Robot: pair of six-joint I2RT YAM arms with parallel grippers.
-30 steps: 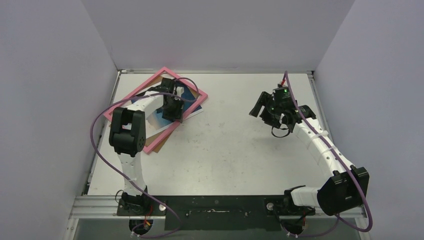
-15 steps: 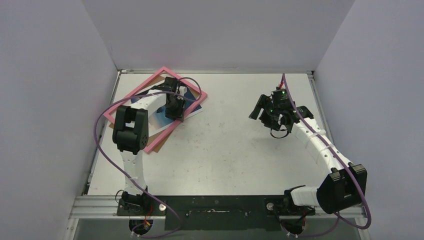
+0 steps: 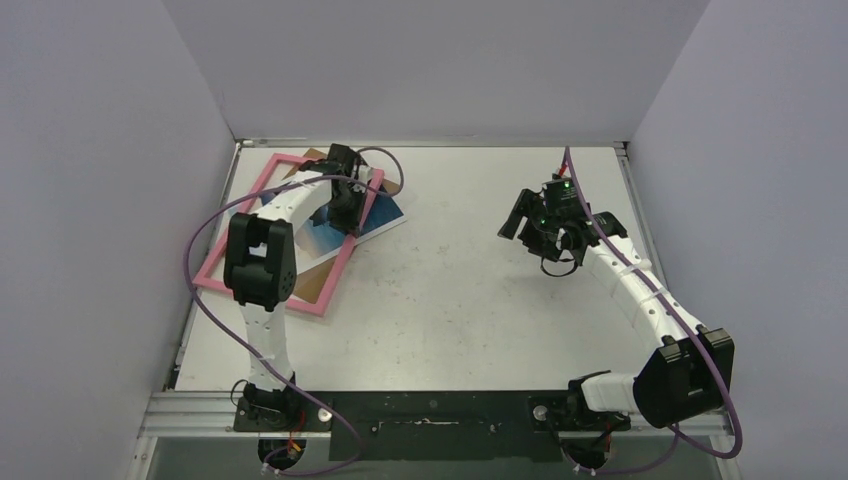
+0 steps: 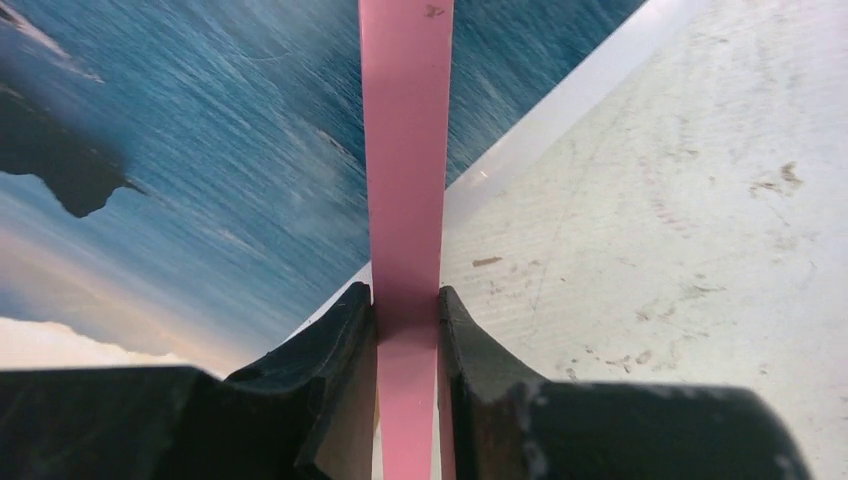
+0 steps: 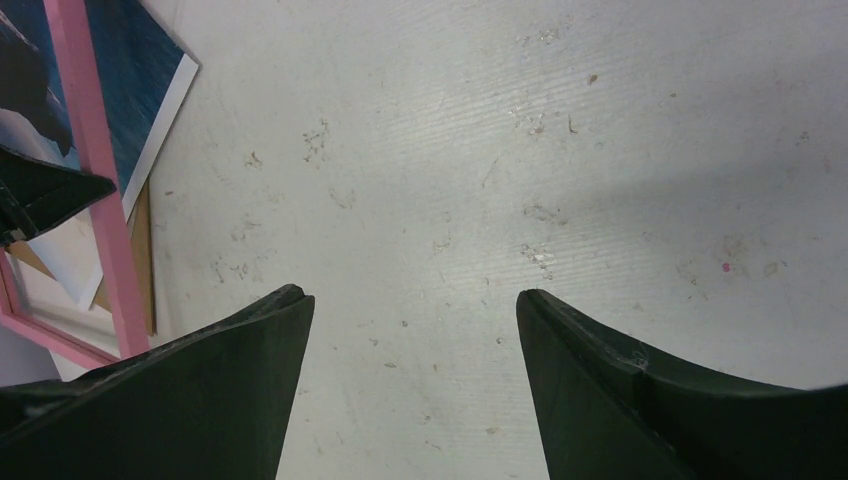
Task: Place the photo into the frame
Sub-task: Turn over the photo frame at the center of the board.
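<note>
The pink frame [image 3: 262, 298] lies at the table's far left, over the photo [image 3: 385, 211] of blue sea. The photo's right corner sticks out past the frame's right rail. My left gripper [image 3: 347, 203] is shut on that right rail. In the left wrist view both fingers press the sides of the pink rail [image 4: 405, 150] at the gripper [image 4: 405, 292], with the photo [image 4: 220, 150] beneath it. My right gripper [image 3: 518, 220] hovers open above bare table at the centre right. In its wrist view the gripper [image 5: 405, 295] holds nothing, and the frame [image 5: 95, 180] and photo [image 5: 145, 90] show at the left.
A brown fibreboard backing panel [image 3: 312, 281] lies under the frame, with a corner showing past the frame's far edge [image 3: 318, 155]. Grey walls enclose the table [image 3: 470, 300] on the left, back and right. The left arm's purple cable [image 3: 205, 235] loops over the frame.
The left gripper has closed on the frame's right rail, and the frame has swung counter-clockwise and nearer. The photo's corner now pokes out beyond the rail. The right arm has hardly moved.
</note>
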